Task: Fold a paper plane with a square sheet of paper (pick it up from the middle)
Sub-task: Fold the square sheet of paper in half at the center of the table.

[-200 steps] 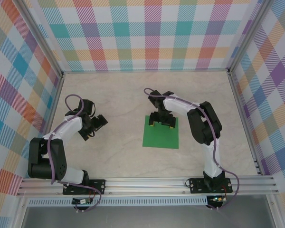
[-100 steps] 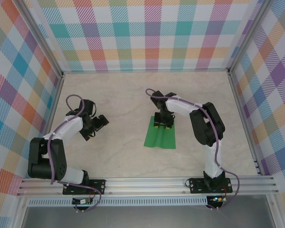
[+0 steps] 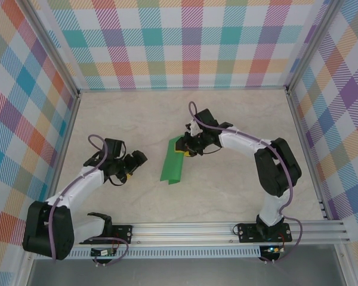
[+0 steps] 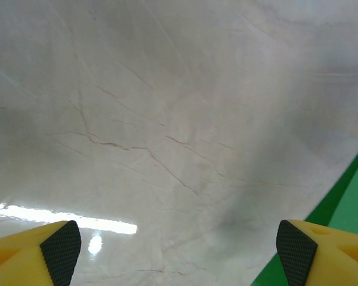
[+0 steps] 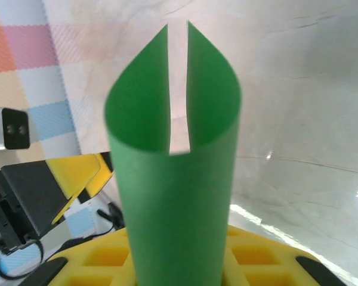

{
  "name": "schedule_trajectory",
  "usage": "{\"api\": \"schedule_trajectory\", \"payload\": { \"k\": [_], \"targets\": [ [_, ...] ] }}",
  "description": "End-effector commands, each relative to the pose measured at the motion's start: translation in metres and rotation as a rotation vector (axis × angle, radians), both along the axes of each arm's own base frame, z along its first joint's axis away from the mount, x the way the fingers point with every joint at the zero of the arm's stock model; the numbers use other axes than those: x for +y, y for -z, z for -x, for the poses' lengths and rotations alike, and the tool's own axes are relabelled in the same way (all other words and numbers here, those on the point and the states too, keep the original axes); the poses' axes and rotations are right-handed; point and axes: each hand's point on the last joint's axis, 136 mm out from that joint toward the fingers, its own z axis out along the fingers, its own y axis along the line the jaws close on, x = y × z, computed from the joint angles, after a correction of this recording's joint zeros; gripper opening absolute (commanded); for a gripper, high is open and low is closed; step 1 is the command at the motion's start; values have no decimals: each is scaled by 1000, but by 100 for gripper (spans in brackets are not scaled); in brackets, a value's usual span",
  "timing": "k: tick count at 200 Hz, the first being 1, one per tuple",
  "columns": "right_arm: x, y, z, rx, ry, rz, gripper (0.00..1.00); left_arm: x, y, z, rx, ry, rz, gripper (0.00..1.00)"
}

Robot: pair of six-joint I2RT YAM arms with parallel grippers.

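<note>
The square sheet of paper [image 3: 172, 162] is bright green and bent into a narrow U-shaped roll that hangs over the table's middle. My right gripper [image 3: 182, 147] is shut on its upper end. In the right wrist view the sheet [image 5: 173, 179] rises between the yellow fingers [image 5: 262, 259], its two free edges nearly meeting at the top. My left gripper [image 3: 133, 165] stands open a short way left of the roll, nothing between its pads [image 4: 59, 245]. A green corner of the paper [image 4: 346, 223] shows beside the left gripper's right fingertip. No paper plane shape shows.
The marble-patterned table [image 3: 238, 119] has plaid walls on three sides. An aluminium rail [image 3: 185, 229] with both arm bases runs along the near edge. The left arm's yellow finger [image 5: 71, 173] shows behind the roll in the right wrist view.
My right gripper has shut on the flat sheet, curling it into a roll, and carried it left. The left arm has swung right toward it, its jaws slightly narrower.
</note>
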Motion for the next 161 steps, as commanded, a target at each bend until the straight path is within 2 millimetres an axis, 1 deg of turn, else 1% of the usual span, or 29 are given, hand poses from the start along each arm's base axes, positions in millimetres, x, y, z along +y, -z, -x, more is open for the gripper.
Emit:
{"api": "schedule_trajectory", "payload": {
  "k": [1, 9, 12, 23, 35, 52, 65, 92, 121, 142, 161],
  "targets": [
    [8, 13, 6, 28, -57, -44, 29, -17, -11, 2, -57, 28, 91, 86],
    [5, 24, 5, 29, -60, -9, 30, -20, -11, 5, -55, 37, 106, 85],
    [4, 29, 5, 30, -61, 8, 30, -22, -16, 0, -82, 42, 119, 85],
    [-3, 45, 4, 40, -56, 78, 32, -28, -18, -1, -92, 61, 142, 83],
    [-9, 57, 5, 32, -67, 127, 35, -36, -20, -1, -99, 95, 167, 82],
    [-20, 69, 2, 10, -69, 211, 42, -48, -21, -2, -100, 138, 201, 81],
    [-30, 75, 1, -3, -68, 277, 47, -58, -19, -2, -93, 167, 226, 80],
    [-38, 73, 3, -30, -82, 324, 58, -82, -15, -2, -90, 248, 254, 78],
    [-39, 65, 5, -47, -93, 312, 62, -107, -5, -1, -73, 332, 285, 78],
    [-41, 61, 9, -46, -82, 288, 66, -117, 3, 0, -53, 376, 297, 77],
    [-40, 54, 13, -52, -78, 254, 68, -126, 5, 2, -46, 410, 320, 77]
  ]
}}
